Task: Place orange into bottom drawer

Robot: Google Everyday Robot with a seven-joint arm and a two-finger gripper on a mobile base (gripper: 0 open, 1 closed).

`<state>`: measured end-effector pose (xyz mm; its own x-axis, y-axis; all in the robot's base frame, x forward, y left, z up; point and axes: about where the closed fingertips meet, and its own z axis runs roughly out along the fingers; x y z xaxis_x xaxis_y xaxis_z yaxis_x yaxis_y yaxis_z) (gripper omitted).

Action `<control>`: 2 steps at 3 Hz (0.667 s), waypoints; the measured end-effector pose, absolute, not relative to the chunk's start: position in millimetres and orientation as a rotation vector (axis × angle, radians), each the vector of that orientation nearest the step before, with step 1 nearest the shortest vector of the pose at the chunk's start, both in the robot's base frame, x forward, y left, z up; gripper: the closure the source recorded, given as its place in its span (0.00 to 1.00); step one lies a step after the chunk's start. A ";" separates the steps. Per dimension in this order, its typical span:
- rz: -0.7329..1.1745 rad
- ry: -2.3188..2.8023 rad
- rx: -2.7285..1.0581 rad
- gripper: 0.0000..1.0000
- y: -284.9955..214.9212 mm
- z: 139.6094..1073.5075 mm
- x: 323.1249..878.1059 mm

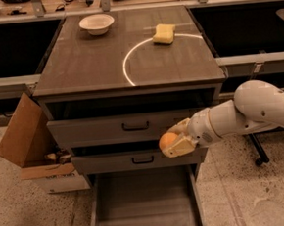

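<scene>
My gripper (172,141) is shut on the orange (167,140), a small round fruit held between cream-coloured fingers. It hangs in front of the middle drawer, right of that drawer's handle. The white arm (250,114) reaches in from the right. The bottom drawer (146,222) is pulled open below, a deep grey tray with a bare floor. The orange is above the drawer's back right part.
The grey cabinet top (89,65) carries a white bowl (96,24) at the back left and a yellow sponge (164,33) at the back right. An open cardboard box (26,143) leans at the cabinet's left. A chair base (257,160) stands at the right.
</scene>
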<state>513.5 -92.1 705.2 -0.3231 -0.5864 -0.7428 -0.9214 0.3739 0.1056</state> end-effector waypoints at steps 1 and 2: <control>0.803 2.043 -1.286 1.00 -84.4 631.8 499.4; 0.887 2.039 -1.253 1.00 -77.0 569.8 487.7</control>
